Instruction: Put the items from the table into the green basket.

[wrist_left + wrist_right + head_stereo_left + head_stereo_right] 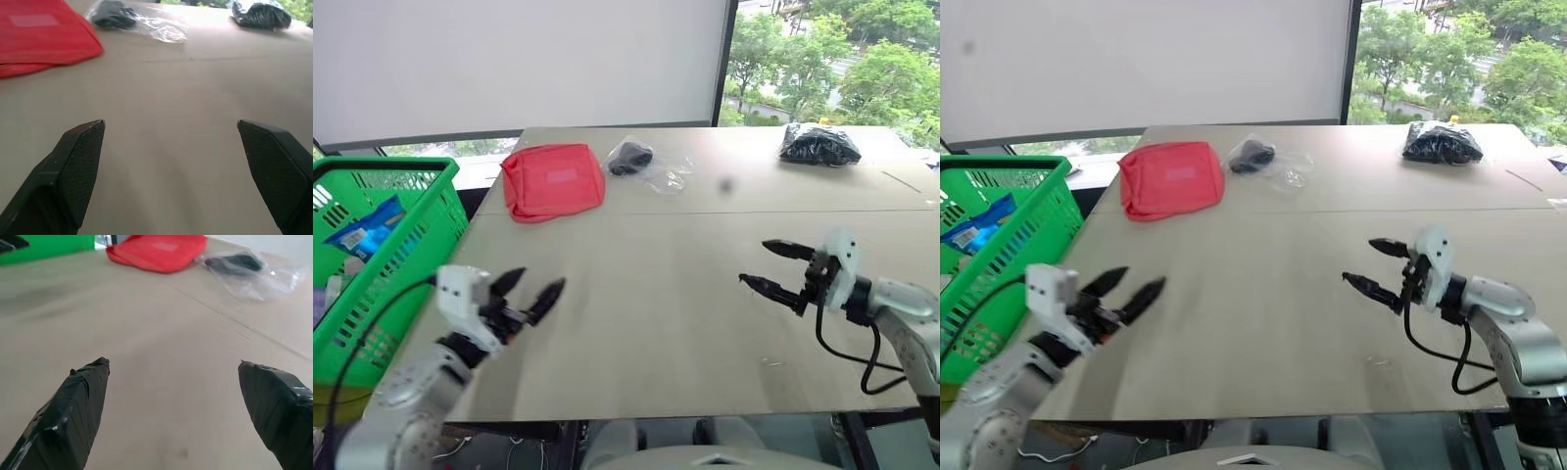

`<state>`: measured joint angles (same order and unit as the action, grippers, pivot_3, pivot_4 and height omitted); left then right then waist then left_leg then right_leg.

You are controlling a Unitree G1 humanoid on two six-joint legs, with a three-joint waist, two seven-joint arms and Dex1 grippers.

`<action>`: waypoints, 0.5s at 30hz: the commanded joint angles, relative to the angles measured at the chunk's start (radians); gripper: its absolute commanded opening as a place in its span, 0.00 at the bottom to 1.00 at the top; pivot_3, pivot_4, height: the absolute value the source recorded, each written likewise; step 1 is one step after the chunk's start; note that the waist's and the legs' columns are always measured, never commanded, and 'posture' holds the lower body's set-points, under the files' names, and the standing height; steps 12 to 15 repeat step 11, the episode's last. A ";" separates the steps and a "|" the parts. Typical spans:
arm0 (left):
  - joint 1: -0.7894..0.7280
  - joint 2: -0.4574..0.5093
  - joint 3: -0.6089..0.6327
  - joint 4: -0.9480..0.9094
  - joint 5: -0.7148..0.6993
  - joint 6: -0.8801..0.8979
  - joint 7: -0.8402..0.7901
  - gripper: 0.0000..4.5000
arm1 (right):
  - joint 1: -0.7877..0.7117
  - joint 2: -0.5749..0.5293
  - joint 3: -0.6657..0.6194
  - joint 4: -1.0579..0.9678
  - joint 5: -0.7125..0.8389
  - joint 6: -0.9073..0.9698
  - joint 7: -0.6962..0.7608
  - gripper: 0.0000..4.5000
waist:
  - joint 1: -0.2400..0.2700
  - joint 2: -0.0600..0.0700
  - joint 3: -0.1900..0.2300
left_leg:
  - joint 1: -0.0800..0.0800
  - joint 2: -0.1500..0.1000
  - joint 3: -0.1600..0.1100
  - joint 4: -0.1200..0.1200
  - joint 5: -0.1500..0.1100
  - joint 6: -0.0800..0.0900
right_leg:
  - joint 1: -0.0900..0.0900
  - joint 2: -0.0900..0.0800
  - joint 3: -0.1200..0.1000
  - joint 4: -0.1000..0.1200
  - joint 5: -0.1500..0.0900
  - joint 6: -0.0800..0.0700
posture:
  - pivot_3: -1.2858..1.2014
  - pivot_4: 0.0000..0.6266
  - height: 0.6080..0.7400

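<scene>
Left gripper [530,290] and right gripper [768,264] both spread wide, empty, low over the bare near tabletop [646,323]. Far side: red pouch [553,180], clear bag [646,163], black crinkly bag [819,145]. Green basket [374,257] off the tabletop's left edge, blue packet [367,227] inside.

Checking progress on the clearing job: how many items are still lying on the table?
3: a red pouch at far left, a clear bag just right of it, a black bag at far right. None look hidden.
</scene>
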<state>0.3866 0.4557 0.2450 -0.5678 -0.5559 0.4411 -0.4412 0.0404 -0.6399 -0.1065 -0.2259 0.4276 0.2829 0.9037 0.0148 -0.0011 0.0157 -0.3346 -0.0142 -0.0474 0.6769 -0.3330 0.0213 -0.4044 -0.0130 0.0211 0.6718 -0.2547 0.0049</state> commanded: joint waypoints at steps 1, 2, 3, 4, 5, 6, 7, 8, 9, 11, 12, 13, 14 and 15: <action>0.012 -0.008 -0.093 0.065 0.170 -0.118 0.013 0.99 | 0.046 0.018 -0.033 0.052 -0.055 -0.121 -0.021 1.00 | 0.000 0.003 0.003 | 0.006 0.000 0.001 -0.001 0.000 0.000 | 0.005 0.001 0.001 0.000 -0.001 0.000 | 0.52 0.00 1.00; 0.011 -0.007 -0.100 0.081 0.196 -0.143 0.009 0.99 | 0.065 0.020 -0.043 0.066 -0.068 -0.149 -0.024 1.00 | -0.001 0.004 0.004 | 0.012 0.000 0.002 -0.003 0.000 0.000 | 0.011 0.003 0.003 -0.001 -0.002 -0.001 | 0.52 0.00 1.00; 0.011 -0.013 -0.098 0.089 0.197 -0.143 0.011 0.99 | 0.089 0.020 -0.056 0.077 -0.073 -0.168 -0.027 1.00 | -0.001 0.004 0.004 | 0.014 0.001 0.003 -0.003 0.000 0.000 | 0.013 0.005 0.004 -0.002 -0.003 -0.001 | 0.52 0.00 1.00; 0.012 -0.016 -0.095 0.092 0.197 -0.143 0.008 0.99 | 0.112 0.018 -0.070 0.084 -0.073 -0.181 -0.027 1.00 | -0.002 0.003 0.004 | 0.015 0.001 0.004 -0.003 0.000 0.000 | 0.013 0.009 0.006 -0.002 -0.005 0.002 | 0.52 0.00 1.00; 0.018 -0.017 -0.095 0.088 0.198 -0.147 0.000 0.99 | 0.139 0.016 -0.085 0.089 -0.069 -0.196 -0.022 1.00 | -0.002 0.003 0.004 | 0.015 0.002 0.005 -0.003 0.000 0.000 | 0.013 0.012 0.008 -0.002 -0.005 0.002 | 0.52 0.00 1.00; 0.028 -0.018 -0.093 0.084 0.199 -0.154 -0.007 0.99 | 0.165 0.015 -0.100 0.094 -0.062 -0.212 -0.011 1.00 | -0.003 0.003 0.004 | 0.016 0.003 0.006 -0.003 0.000 0.000 | 0.014 0.012 0.009 -0.002 -0.005 0.002 | 0.51 0.00 1.00; 0.039 -0.017 -0.091 0.082 0.202 -0.159 -0.013 0.99 | 0.188 0.016 -0.117 0.106 -0.057 -0.232 -0.002 1.00 | -0.003 0.003 0.004 | 0.016 0.004 0.008 -0.003 0.000 0.000 | 0.013 0.012 0.011 -0.002 -0.005 0.002 | 0.51 0.00 1.00; 0.049 -0.016 -0.089 0.080 0.204 -0.166 -0.019 0.99 | 0.202 0.018 -0.130 0.116 -0.053 -0.247 0.003 1.00 | -0.005 0.003 0.004 | 0.017 0.005 0.010 -0.003 0.000 0.001 | 0.013 0.012 0.013 -0.002 -0.004 0.001 | 0.51 0.00 1.00; 0.057 -0.016 -0.086 0.079 0.205 -0.172 -0.023 0.99 | 0.211 0.019 -0.138 0.125 -0.051 -0.257 0.004 1.00 | -0.006 0.003 0.004 | 0.018 0.006 0.013 -0.004 -0.001 0.001 | 0.013 0.012 0.016 -0.002 -0.003 0.000 | 0.51 0.00 1.00; 0.083 -0.014 -0.077 0.072 0.205 -0.183 -0.032 0.99 | 0.227 0.016 -0.148 0.148 -0.061 -0.278 0.007 1.00 | -0.008 0.002 0.005 | 0.019 0.006 0.015 -0.006 -0.001 0.002 | 0.013 0.012 0.019 -0.004 -0.003 0.001 | 0.50 0.00 1.00; 0.083 -0.014 -0.077 0.072 0.205 -0.183 -0.032 0.99 | 0.227 0.016 -0.148 0.148 -0.061 -0.278 0.007 1.00 | -0.008 0.002 0.005 | 0.019 0.006 0.015 -0.006 -0.001 0.002 | 0.013 0.012 0.019 -0.004 -0.003 0.001 | 0.50 0.00 1.00; 0.083 -0.014 -0.077 0.072 0.205 -0.183 -0.032 0.99 | 0.227 0.016 -0.148 0.148 -0.061 -0.278 0.007 1.00 | -0.008 0.002 0.005 | 0.019 0.006 0.015 -0.006 -0.001 0.002 | 0.013 0.012 0.019 -0.004 -0.003 0.001 | 0.50 0.00 1.00; 0.083 -0.014 -0.077 0.072 0.205 -0.183 -0.032 0.99 | 0.227 0.016 -0.148 0.148 -0.061 -0.278 0.007 1.00 | -0.008 0.002 0.005 | 0.019 0.006 0.015 -0.006 -0.001 0.002 | 0.013 0.012 0.019 -0.004 -0.003 0.001 | 0.50 0.00 1.00; 0.083 -0.014 -0.077 0.072 0.205 -0.183 -0.032 0.99 | 0.227 0.016 -0.148 0.148 -0.061 -0.278 0.007 1.00 | -0.008 0.002 0.005 | 0.019 0.006 0.015 -0.006 -0.001 0.002 | 0.013 0.012 0.019 -0.004 -0.003 0.001 | 0.50 0.00 1.00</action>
